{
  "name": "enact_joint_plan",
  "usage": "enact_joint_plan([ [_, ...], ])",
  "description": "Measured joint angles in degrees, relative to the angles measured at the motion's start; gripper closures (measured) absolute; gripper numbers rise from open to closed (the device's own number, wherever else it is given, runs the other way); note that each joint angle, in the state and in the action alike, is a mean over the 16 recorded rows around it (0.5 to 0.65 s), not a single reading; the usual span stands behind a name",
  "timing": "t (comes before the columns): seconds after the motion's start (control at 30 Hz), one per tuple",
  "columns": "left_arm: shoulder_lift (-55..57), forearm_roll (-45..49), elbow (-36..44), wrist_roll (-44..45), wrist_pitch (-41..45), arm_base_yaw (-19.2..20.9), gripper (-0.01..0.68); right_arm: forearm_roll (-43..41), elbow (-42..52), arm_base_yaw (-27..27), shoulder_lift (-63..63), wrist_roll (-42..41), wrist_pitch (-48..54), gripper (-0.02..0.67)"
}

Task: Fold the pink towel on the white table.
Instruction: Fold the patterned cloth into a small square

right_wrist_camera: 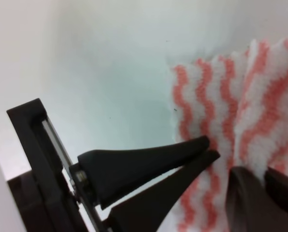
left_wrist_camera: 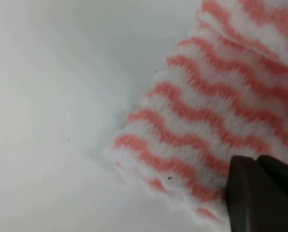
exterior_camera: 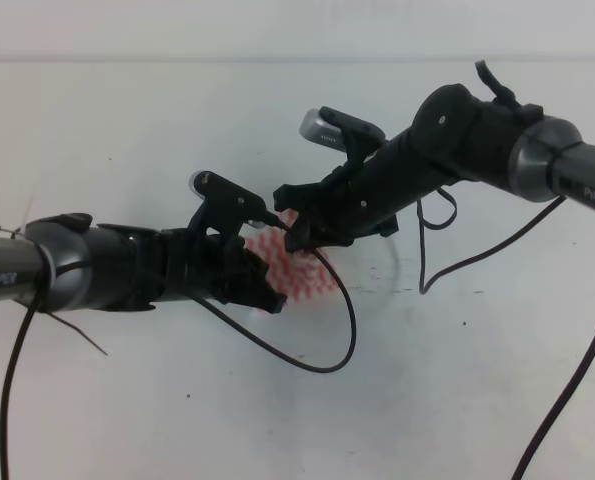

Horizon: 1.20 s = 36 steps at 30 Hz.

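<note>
Both arms are converged mid-table over the pink towel [exterior_camera: 305, 270], which lies on the white table [exterior_camera: 457, 400] about centre, mostly hidden under the wrists in the high view. Right wrist cam shows the left pincer's two dark fingers [right_wrist_camera: 148, 159] pressed together with their tips at the towel's left edge, so I read it as pinched on the cloth there, though the tips are so close I can't see the fabric between them clearly. Another dark tip sits at the near right of that view; my guess is it's the right pincer's own. Left pincer [left_wrist_camera: 265, 193]: only a dark finger end shows at the near right corner of its cam, sitting on or at the towel; the right wrist view shows its fingers together. Towel has a second layer showing at the far right of the left wrist view, plus a raised ridge in the right wrist view, so I judge a fold is under way, not finished. Left to do: complete the fold, flatten, release
</note>
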Motion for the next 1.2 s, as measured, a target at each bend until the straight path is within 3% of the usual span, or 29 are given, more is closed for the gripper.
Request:
enact_joint_plan([
  [1.2,0.0,0.0,0.0,0.0,-0.3,0.0,0.673,-0.5,-0.1,1.0,2.2,-0.6,-0.6,0.661],
])
